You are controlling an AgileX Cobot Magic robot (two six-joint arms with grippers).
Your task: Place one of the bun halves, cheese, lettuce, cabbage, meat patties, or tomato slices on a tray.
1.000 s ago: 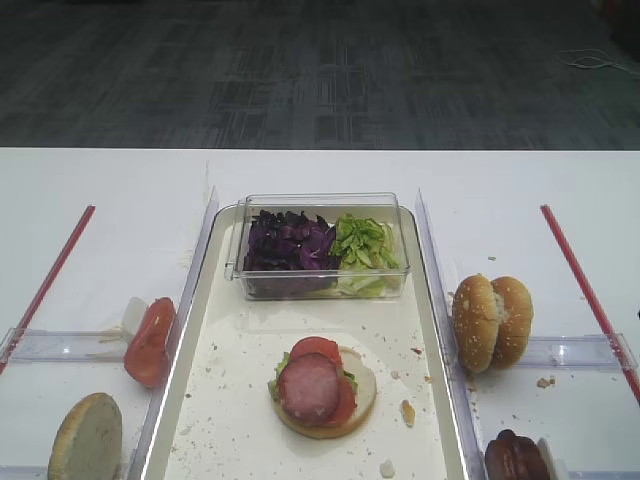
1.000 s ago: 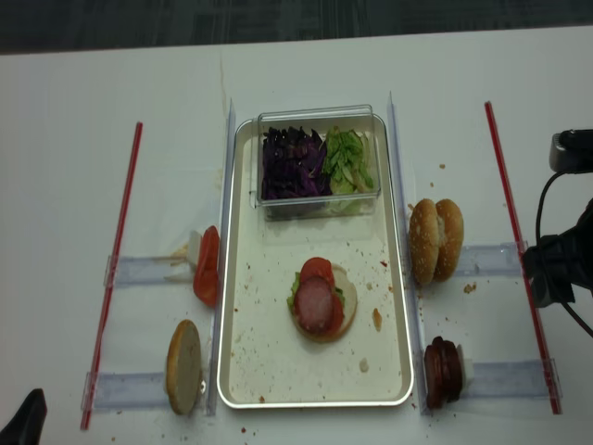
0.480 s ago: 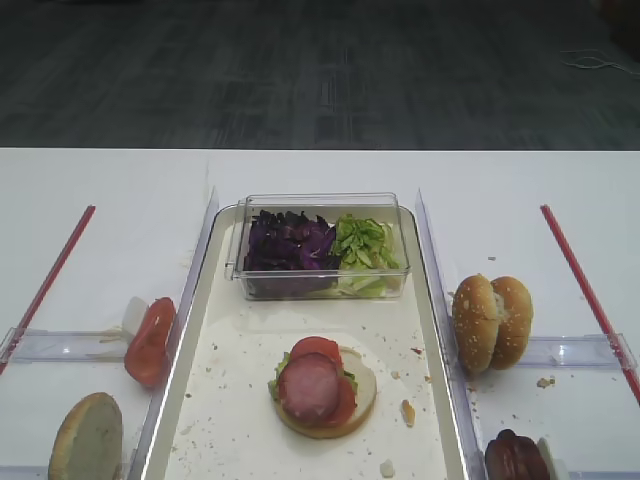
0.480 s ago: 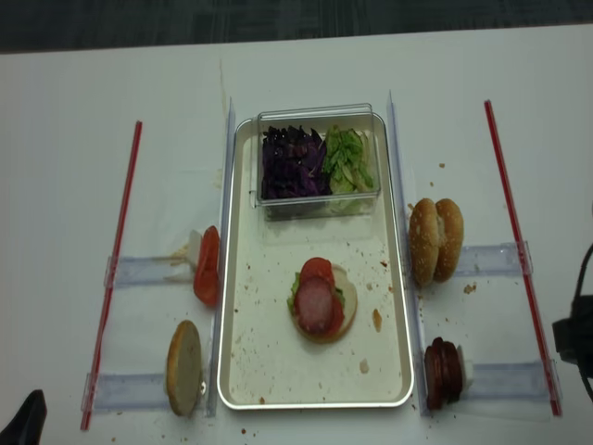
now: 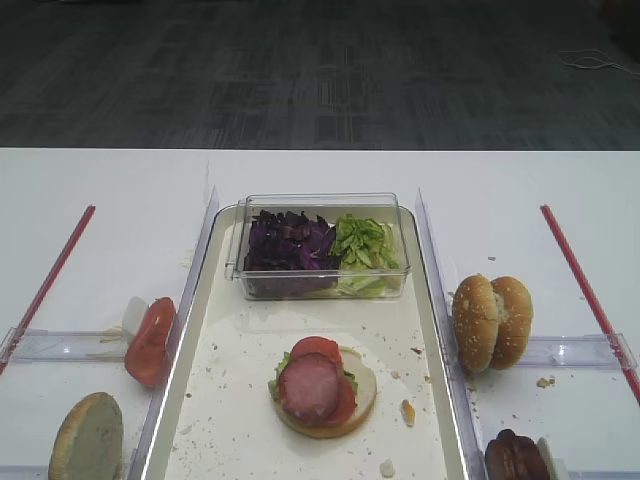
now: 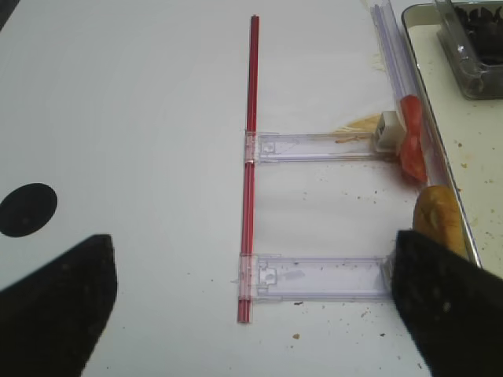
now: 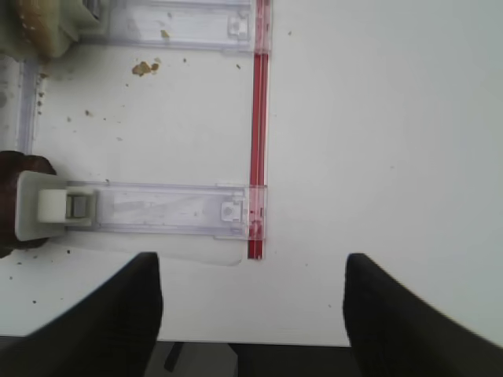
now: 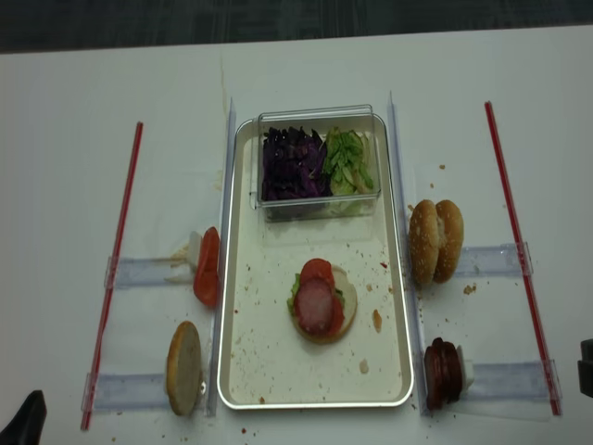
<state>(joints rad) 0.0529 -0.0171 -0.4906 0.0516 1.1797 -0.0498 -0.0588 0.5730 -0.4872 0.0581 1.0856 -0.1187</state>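
I see the long white rimmed tray [image 8: 243,375] bearing a pale bun base stacked with lettuce, tomato and a pink-brown meat patty [image 8: 314,305]. My right gripper [image 7: 251,314] hangs spread wide, empty, over bare table; likewise my left gripper [image 6: 251,314].

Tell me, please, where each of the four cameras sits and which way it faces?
Exterior high: high above the table's near edge, facing across the tray toward the floor; no robot part.
Realsense: overhead, looking down; a dark arm part at each lower corner.
Right wrist: looks down at the red strip; right gripper open.
Left wrist: looks down at the table's left side; left gripper open.
Shared: both exterior views show the stacked burger.
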